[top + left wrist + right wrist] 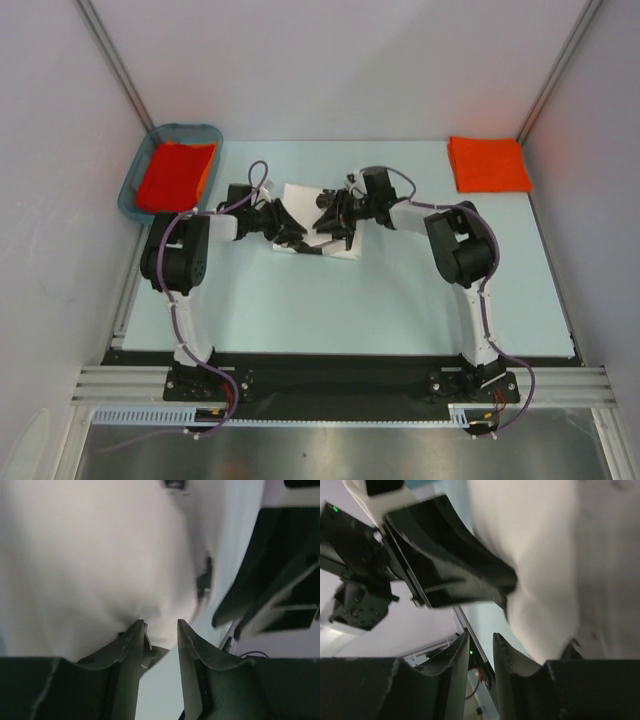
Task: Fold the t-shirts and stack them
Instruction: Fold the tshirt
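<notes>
Closest to your left wrist camera, the left pincer [161, 625] has its two fingers apart, and the pale worktop [155, 695] shows through the gap lower down. The white t-shirt [90, 555] fills most of that view, and its bunched edge lies right at the fingertips. A small dark mark shows on the cloth's right edge.

On your right wrist camera, the right pincer [481, 636] has its fingers apart by only a narrow slit, with no cloth in it. The white t-shirt lies just beside it on the right. The black fingers of the left pincer sit just ahead, against the edge of the cloth.

From above, you see both pincers low over the white t-shirt, near the middle of the worktop and a little toward its far side. They face each other and are close together. White cloth shows behind them and in front of them.

A folded orange-red t-shirt [488, 163] lies flat at the far right corner, well apart from the arms. A second orange-red t-shirt [175, 172] sits inside the teal basket [186, 128] at the far left.
</notes>
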`<state>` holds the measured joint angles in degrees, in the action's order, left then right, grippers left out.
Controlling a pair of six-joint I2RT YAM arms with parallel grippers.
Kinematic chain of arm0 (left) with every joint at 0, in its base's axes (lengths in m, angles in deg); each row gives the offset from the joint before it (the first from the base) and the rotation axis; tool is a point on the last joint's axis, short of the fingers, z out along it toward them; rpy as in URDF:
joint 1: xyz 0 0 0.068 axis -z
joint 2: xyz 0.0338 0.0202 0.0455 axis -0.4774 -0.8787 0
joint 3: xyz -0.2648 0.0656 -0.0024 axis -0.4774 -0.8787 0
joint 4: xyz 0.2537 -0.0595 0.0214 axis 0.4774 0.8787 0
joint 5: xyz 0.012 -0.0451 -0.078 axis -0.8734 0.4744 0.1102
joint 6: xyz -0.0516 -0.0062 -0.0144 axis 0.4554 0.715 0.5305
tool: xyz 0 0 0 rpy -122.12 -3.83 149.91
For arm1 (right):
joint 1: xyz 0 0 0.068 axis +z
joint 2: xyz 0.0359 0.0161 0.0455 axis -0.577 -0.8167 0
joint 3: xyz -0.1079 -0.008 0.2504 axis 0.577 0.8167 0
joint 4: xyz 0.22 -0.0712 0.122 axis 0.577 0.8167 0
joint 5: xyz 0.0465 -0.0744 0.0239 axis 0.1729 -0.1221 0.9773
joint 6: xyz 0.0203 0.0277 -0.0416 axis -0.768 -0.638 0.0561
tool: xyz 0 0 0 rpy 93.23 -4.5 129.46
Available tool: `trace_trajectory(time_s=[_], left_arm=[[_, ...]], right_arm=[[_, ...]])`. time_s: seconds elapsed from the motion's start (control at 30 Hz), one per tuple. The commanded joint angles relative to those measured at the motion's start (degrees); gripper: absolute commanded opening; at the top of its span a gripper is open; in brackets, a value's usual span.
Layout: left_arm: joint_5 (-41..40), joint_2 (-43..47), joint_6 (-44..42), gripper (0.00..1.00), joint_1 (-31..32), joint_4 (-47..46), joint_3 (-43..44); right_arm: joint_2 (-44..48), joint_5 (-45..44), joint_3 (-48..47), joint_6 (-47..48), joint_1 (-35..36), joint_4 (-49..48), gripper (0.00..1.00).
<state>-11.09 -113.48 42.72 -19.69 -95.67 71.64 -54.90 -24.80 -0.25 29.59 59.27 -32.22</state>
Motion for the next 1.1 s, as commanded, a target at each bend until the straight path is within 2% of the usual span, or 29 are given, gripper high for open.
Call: trace_trajectory(time_s=[0.0, 0.07, 0.17, 0.23, 0.33, 0.47, 0.53, 0.6, 0.7, 0.77, 0.87, 0.9, 1.07], left_arm=[[-2.3, -4.6, -7.7, 0.36, -1.3, 2.2, 1.4], [-2.7, -3.5, -10.1, 0.35, -3.2, 5.6, -1.3], [-4.0, 4.6, -13.3, 0.38, -3.5, 7.8, -4.7], [-5.0, 11.1, -13.9, 0.4, -2.9, 12.4, -5.2], [-3.9, 17.0, -12.4, 0.44, -2.5, 12.7, -6.7], [-1.1, 15.7, -8.1, 0.45, -1.3, 9.5, -6.5], [0.5, 13.3, -4.0, 0.44, -1.3, 3.9, -7.2], [0.7, 10.0, -2.3, 0.44, -1.4, -2.1, -9.3], [-0.2, 5.6, -4.3, 0.43, -2.5, -3.4, -9.9], [0.1, 4.2, -5.8, 0.43, -4.4, -3.6, -10.8], [0.9, 4.5, -7.4, 0.43, -7.2, -3.2, -12.0], [0.2, 5.4, -8.3, 0.43, -7.7, -0.5, -12.1], [-1.5, 15.9, -11.7, 0.45, -8.1, 7.2, -13.2]], right_arm=[[-2.2, 3.2, 7.7, -6.3, -2.2, -12.8, 0.31], [-0.2, 3.6, 12.5, -4.0, -3.3, -12.2, 0.3], [6.1, 2.7, 16.5, 3.8, -6.3, -1.9, 0.3], [9.3, 2.4, 17.1, 7.8, -8.0, 3.1, 0.3], [13.7, 1.9, 16.4, 12.3, -8.5, 10.7, 0.31], [14.2, 1.2, 14.4, 8.9, -5.6, 6.9, 0.31], [10.9, 1.4, 12.4, 5.7, -4.2, 5.5, 0.31], [8.6, 1.4, 12.3, 1.6, -2.7, -2.0, 0.32], [4.6, 2.3, 13.7, -2.2, -2.3, -10.1, 0.32], [3.2, 2.6, 14.7, -2.0, -2.8, -9.8, 0.32], [5.2, 2.6, 16.3, 3.2, -3.6, -3.6, 0.32], [6.6, 2.4, 16.8, 5.2, -4.1, -1.5, 0.33], [16.3, -0.3, 20.1, 16.5, -6.7, 14.9, 0.34]])
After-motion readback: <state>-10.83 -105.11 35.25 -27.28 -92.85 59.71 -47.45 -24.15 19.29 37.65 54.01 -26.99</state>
